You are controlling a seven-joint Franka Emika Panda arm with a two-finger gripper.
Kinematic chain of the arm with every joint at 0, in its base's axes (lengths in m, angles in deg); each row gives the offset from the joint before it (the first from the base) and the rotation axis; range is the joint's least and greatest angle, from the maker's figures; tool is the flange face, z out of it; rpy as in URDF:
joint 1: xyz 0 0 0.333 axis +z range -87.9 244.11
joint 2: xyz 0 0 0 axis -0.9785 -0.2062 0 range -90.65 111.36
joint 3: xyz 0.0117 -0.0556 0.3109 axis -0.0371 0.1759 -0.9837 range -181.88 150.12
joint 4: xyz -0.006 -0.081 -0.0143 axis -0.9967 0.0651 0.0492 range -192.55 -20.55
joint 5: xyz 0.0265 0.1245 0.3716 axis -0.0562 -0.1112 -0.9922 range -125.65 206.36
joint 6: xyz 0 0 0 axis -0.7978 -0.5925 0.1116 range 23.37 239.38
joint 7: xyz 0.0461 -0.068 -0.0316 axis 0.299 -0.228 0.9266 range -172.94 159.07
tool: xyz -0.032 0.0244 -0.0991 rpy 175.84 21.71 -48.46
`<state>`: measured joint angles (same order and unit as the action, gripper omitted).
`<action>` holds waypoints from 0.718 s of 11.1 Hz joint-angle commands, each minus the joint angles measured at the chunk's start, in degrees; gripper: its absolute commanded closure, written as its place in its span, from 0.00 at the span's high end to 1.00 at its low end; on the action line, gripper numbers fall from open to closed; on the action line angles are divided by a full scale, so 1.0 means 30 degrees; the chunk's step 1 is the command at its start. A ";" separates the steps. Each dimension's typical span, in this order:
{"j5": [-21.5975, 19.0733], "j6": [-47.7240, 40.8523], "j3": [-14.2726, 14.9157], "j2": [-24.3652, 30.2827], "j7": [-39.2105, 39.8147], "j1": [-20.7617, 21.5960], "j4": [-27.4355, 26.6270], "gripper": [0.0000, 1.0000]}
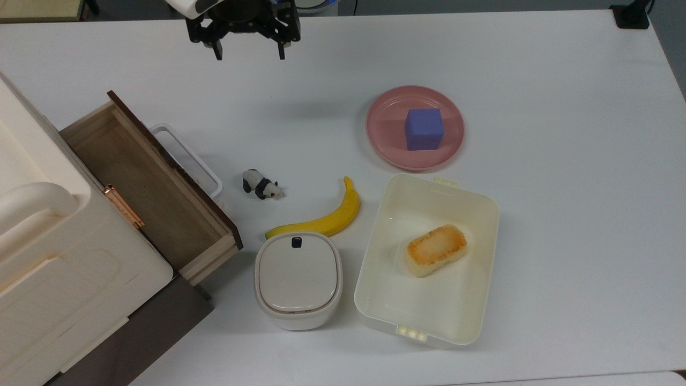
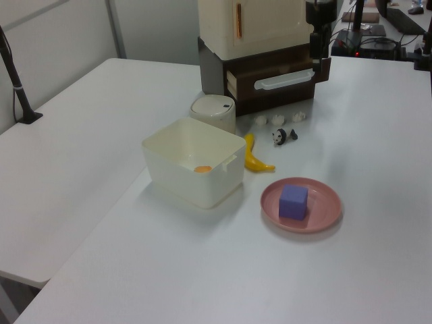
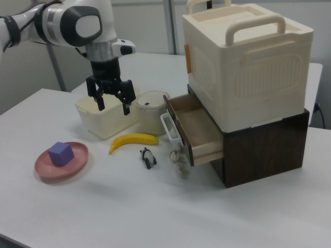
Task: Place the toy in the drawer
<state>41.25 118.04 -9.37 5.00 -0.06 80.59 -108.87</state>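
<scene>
Still pre-grasp: end effector [image 1: 246, 53] spread wide, empty, high above worktop [image 1: 536, 80].
Next: descend onto toy [image 1: 261, 185], then carry to open drawer [image 1: 142, 185].

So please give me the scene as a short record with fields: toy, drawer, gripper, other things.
toy: panda standing on the table, between drawer and banana
drawer: pulled open, nothing inside
gripper: above the table, jaws open, holding nothing
other things: purple cube on pink plate; bread in cream tub; lidded container
</scene>
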 commanded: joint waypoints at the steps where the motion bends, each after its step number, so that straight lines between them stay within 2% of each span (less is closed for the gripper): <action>1: -0.0503 0.0213 0.0846 0.0026 0.3677 0.0312 -0.0308 1.00; 3: -0.0473 0.0474 0.0906 -0.0236 0.4882 0.0341 -0.0396 1.00; 8: -0.0444 0.0828 0.1404 -0.0209 0.5003 0.0488 -0.0602 1.00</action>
<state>41.04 119.04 -7.14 3.29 13.11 80.65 -109.38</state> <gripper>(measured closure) 0.000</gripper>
